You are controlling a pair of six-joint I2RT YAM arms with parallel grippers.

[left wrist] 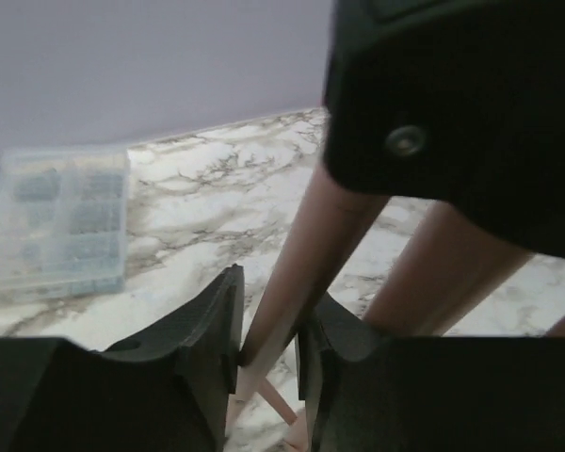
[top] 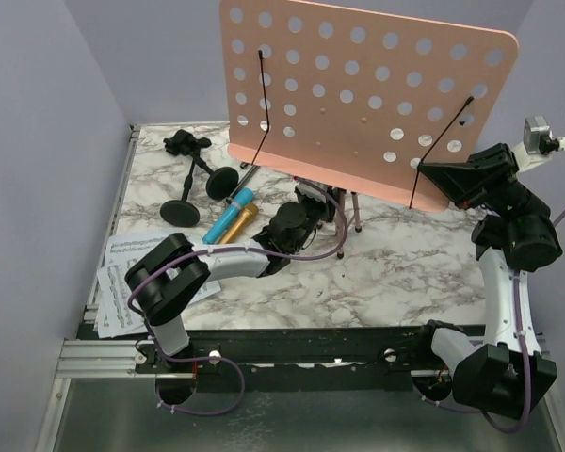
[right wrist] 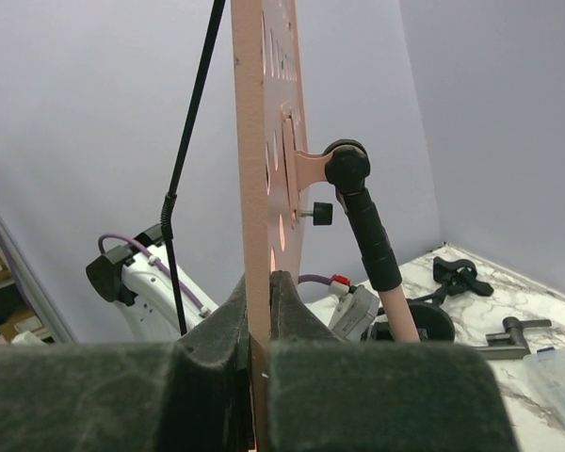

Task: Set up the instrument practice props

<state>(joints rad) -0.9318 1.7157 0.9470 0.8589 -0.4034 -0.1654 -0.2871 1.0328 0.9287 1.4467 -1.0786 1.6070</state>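
Note:
The pink perforated music rack [top: 358,94] stands upright at the table's back on rose-gold tripod legs [top: 356,215]. My left gripper [top: 306,215] is low under the rack. In the left wrist view it [left wrist: 268,348] is shut on one tripod leg [left wrist: 306,254]. My right gripper [top: 449,179] is shut on the rack's lower right edge, and in the right wrist view it [right wrist: 260,311] pinches the rack [right wrist: 261,141] edge-on. The blue microphone [top: 223,222] and gold microphone [top: 242,223] lie side by side. Two black round-based poles [top: 182,211] [top: 222,182] lie at the back left. White music pages [top: 122,273] lie front left.
A small clear plastic box [left wrist: 56,221] lies on the marble table [top: 405,268] near the back wall; it also shows in the right wrist view [right wrist: 560,367]. Grey walls close in the left, back and right. A black clamp piece [top: 184,143] lies at the back left corner.

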